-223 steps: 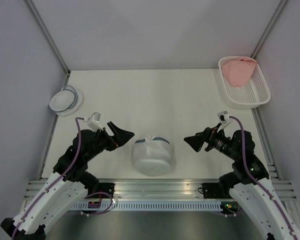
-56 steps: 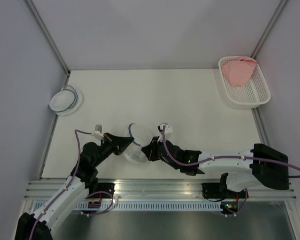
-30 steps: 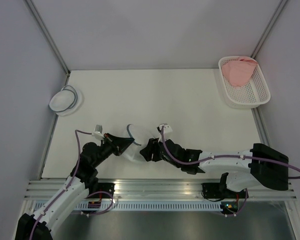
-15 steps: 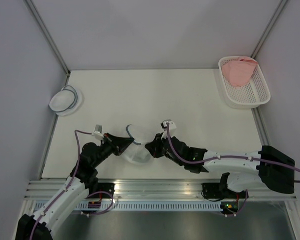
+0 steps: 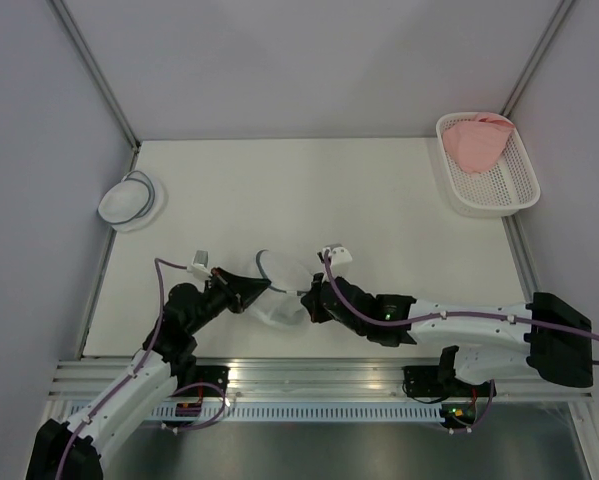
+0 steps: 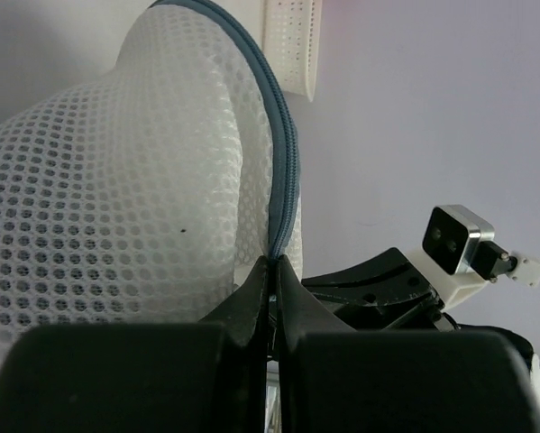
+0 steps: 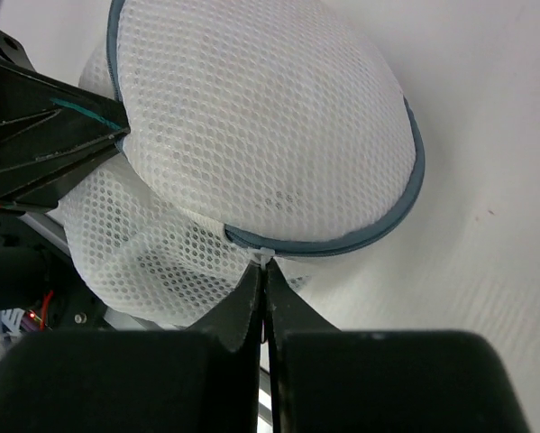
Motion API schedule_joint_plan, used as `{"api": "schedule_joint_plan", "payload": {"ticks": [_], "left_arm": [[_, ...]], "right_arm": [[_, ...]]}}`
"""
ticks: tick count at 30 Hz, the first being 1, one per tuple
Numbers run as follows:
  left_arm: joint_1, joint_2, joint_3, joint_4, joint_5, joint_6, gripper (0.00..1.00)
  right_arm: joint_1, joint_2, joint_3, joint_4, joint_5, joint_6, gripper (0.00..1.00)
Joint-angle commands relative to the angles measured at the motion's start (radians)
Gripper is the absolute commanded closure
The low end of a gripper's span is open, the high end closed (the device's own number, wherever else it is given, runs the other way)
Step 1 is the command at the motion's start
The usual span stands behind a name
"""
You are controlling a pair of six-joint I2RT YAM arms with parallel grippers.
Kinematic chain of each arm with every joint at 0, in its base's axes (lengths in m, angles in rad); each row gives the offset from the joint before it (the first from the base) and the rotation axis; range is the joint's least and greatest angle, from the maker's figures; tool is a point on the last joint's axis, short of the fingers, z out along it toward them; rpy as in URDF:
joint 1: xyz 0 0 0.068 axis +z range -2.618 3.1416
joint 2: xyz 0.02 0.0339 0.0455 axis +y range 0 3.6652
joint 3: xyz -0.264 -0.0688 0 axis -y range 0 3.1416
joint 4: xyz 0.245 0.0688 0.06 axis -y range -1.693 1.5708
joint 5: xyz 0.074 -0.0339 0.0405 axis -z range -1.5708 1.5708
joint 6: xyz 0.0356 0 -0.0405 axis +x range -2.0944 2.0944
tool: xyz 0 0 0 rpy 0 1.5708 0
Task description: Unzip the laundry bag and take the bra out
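Shifted slightly rightward: right end effector, clamped on white zipper pull of laundry bag; left end effector clamped on zipper rim.

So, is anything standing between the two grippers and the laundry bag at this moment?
Nothing visible does. The left gripper is shut on the grey-blue zipper rim of the laundry bag. The right gripper is shut on the small white zipper pull on the bag's opposite side. Both touch the bag directly.
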Motion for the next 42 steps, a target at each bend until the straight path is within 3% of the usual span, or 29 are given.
{"api": "schedule_joint_plan", "payload": {"ticks": [1,7,15,22,24,25,27,28,29,31,36,42], "left_arm": [[0.003,0.058,-0.113,0.081,-0.012,0.053,0.98],[0.007,0.142,-0.096,0.144,-0.012,0.067,0.98],[0.046,0.228,0.059,0.167,-0.024,0.131,0.98],[0.058,0.562,0.180,0.460,0.109,0.108,0.98],[0.058,0.669,0.206,0.567,0.180,0.074,0.98],[0.056,0.692,0.198,0.596,0.192,0.061,0.98],[0.056,0.707,0.182,0.626,0.201,0.050,0.98],[0.056,0.696,0.166,0.604,0.198,0.057,0.98],[0.058,0.682,0.163,0.578,0.190,0.082,0.98],[0.060,0.624,0.166,0.472,0.187,0.120,0.98],[0.061,0.526,0.232,0.213,0.219,0.286,0.98],[0.066,0.513,0.205,0.213,0.305,0.341,0.98]], "right_arm": [[0.018,-0.048,0.023,-0.288,0.148,0.030,0.99],[0.018,-0.066,0.031,-0.479,0.233,0.099,1.00],[0.018,-0.070,0.053,-0.648,0.271,0.145,0.99],[0.018,-0.170,0.077,-0.730,0.326,0.142,1.00],[0.020,-0.225,0.060,-0.650,0.301,0.086,1.00],[0.018,-0.245,0.033,-0.615,0.278,0.064,0.93],[0.017,-0.294,-0.001,-0.506,0.253,0.010,0.61],[0.012,-0.308,-0.039,-0.466,0.195,-0.008,0.31],[0.001,-0.330,-0.058,-0.388,0.163,-0.039,0.25],[-0.052,-0.347,-0.117,-0.311,0.039,-0.062,0.19],[-0.227,-0.348,-0.231,0.002,-0.305,-0.103,0.20],[-0.331,-0.273,-0.291,0.310,-0.636,-0.088,0.24]]}}
